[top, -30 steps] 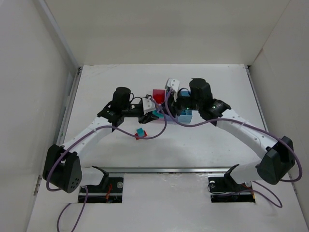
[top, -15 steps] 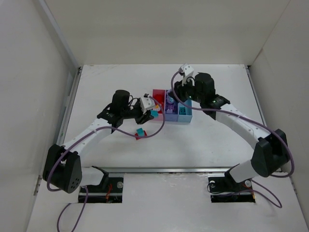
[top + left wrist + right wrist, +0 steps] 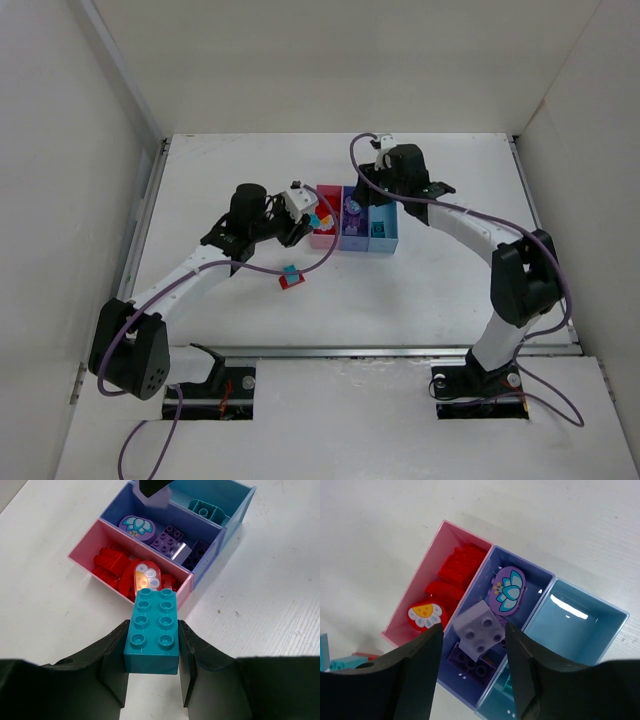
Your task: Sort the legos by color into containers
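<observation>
Just short of the pink bin (image 3: 95,575), my left pincer (image 3: 151,642) is clamped tight on a teal brick (image 3: 151,622). Recommended: carry it over to the light blue bin (image 3: 227,492) before release. My right pincer (image 3: 473,632) stands half parted above the purple-blue bin (image 3: 537,592), with a lavender brick (image 3: 481,625) between the jaws and a gap on one side.

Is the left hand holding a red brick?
No, the left hand grips a teal brick between its fingers.
</observation>
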You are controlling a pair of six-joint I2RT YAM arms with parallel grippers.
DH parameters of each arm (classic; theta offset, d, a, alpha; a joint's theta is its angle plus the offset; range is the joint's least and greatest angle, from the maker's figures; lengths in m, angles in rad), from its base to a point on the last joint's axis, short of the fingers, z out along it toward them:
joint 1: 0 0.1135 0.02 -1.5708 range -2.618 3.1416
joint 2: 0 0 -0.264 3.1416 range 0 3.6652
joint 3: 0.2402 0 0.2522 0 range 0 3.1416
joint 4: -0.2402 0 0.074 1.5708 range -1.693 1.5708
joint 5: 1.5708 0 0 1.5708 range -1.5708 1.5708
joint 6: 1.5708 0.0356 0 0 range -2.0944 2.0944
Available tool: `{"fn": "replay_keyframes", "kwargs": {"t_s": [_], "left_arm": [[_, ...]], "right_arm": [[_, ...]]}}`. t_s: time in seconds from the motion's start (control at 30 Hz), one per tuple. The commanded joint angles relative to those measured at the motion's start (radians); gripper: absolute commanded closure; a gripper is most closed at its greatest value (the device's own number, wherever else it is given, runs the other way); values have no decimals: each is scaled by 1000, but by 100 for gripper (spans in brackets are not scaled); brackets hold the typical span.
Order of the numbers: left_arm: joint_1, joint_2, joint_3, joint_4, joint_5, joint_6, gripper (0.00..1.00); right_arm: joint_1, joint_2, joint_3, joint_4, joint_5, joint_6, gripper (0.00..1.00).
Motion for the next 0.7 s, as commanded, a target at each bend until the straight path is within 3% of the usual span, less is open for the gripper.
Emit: {"fn": "replay_keyframes", "kwargs": {"t_s": [0.0,0.07,0.3,0.37,0.5,0.67], "left_arm": [[-1,-16,7,46,9,-25,100],[-1,-16,7,46,9,-25,100],[-1,-16,7,75,9,-25,100],[-1,-25,7,86,41,11,100],[-1,-80,-20,122,151,132,100],[-1,-183,-91,269,256,232,100]], "right_arm": [[4,-11,60,-16,-33,-7,40],[4,-11,71,-40,-10,-7,24],[4,-74,121,-145,-11,-76,17],[4,-98,134,-154,-122,-134,17],[4,-132,134,-154,-635,-193,17],[-5,-132,100,-55,-855,-99,17]]}}
